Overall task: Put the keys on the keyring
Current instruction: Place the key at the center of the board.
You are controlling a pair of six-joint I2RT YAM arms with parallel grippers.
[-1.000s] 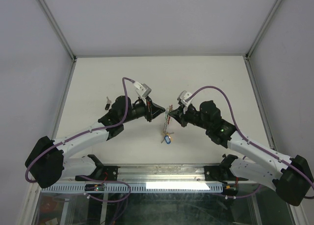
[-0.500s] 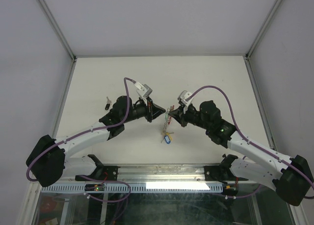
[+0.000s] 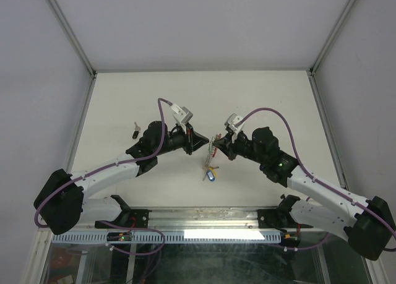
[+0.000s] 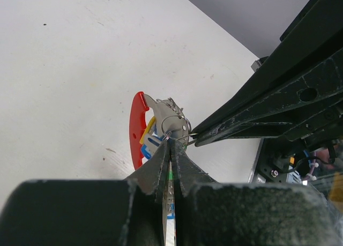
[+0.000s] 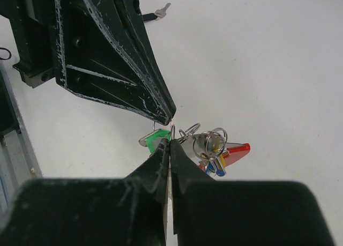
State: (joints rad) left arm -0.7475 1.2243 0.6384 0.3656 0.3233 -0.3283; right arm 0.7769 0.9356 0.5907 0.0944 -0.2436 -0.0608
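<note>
Obs., from above and from both wrists:

- Both arms reach in toward the middle of the white worktop point(image 3: 260, 98), tips almost meeting.
- Left tool point(image 3: 203, 143): jaws pressed together, no gap showing. In its own wrist view the tips point(image 4: 170, 142) close on a thin wire loop of the keyring point(image 4: 172, 124).
- Right tool point(image 3: 218, 150): jaws likewise pinched narrow. In its wrist view the tips point(image 5: 169, 142) sit on the same wire loop, directly below the point of the left tool point(image 5: 169, 116).
- The keyring point(image 3: 213, 145) sits between the two tools, gripped from both sides. Its red arc point(image 4: 136, 129) curves out on the side toward the right tool point(image 4: 192, 141); silver rings are bunched beside it.
- Green key point(image 5: 155, 137): head lies touching the right tool's tip, on the wire loop. Yellow and blue caps show among the bunch near the red arc point(image 5: 238, 149).
- Blue tag point(image 3: 212, 174) lies nearer the arm bases than the pinch point. I cannot tell whether it hangs or rests on the worktop.
- One loose key point(image 3: 136, 132) with a dark head lies on the worktop, well apart, beyond the left arm's wrist.
</note>
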